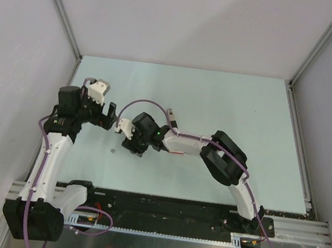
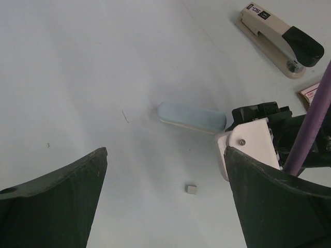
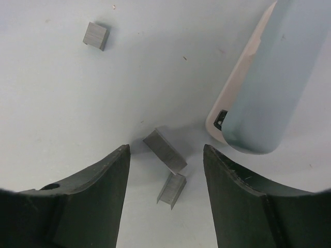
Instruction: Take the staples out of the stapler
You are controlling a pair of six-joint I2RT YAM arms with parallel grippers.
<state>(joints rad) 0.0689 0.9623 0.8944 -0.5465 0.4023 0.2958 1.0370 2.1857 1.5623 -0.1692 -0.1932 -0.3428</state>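
Note:
A light blue stapler (image 3: 264, 77) lies on the table, just beside my right gripper (image 3: 165, 150); it also shows in the left wrist view (image 2: 191, 116). The right gripper is open and low over the table. Two grey staple strips (image 3: 164, 150) (image 3: 171, 190) lie between its fingers. A third staple piece (image 3: 96, 35) lies farther off; it also shows in the left wrist view (image 2: 192, 189) and as a speck in the top view (image 1: 112, 150). My left gripper (image 2: 166, 151) (image 1: 109, 116) is open and empty, above the table, left of the right gripper (image 1: 125, 132).
A beige and black stapler (image 2: 279, 39) (image 1: 172, 117) lies beyond the right wrist. A corner of a small red-and-white box (image 2: 310, 95) shows beside the purple cable (image 2: 315, 119). Grey walls stand on three sides of the pale green table (image 1: 230, 102).

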